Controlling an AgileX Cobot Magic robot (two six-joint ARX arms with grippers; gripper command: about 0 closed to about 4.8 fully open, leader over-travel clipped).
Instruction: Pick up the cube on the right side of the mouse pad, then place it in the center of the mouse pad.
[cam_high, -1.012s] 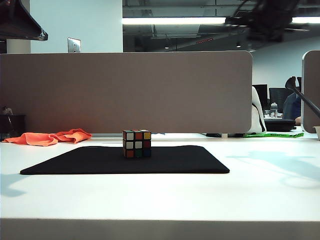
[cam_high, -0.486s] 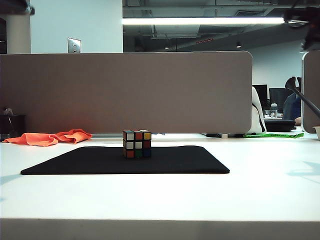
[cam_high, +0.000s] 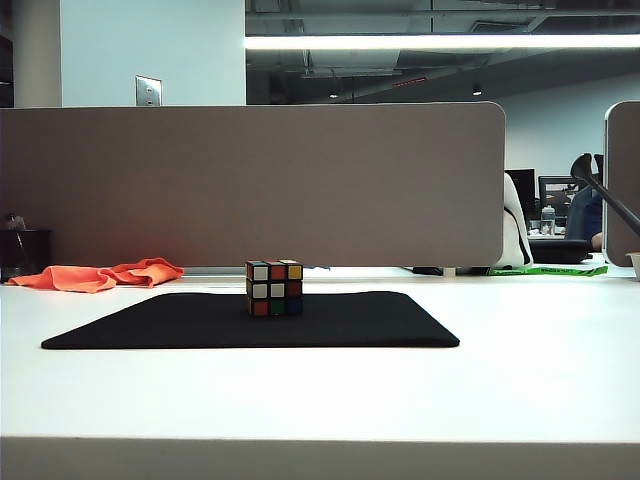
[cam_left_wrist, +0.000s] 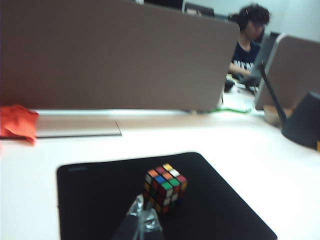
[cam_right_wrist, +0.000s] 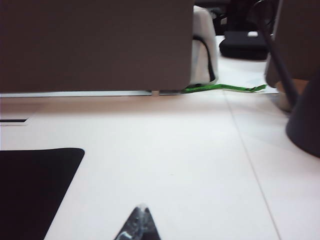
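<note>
Mid mouse pad (cam_high: 350, 322) sits cube (cam_high: 274, 287); left hand (cam_left_wrist: 143, 220) & right hand (cam_right_wrist: 138, 224) each shut, empty.

The cube (cam_high: 274, 288) stands alone near the middle of the mouse pad (cam_high: 150, 325), with bare mat on every side and nothing above it. The white counter (cam_high: 520, 360) on the frame's right lies open. An orange cloth (cam_high: 100, 275) sits at far left, well apart. A tall partition (cam_high: 250, 185) closes off the back. Neither gripper shows in the exterior view.
</note>
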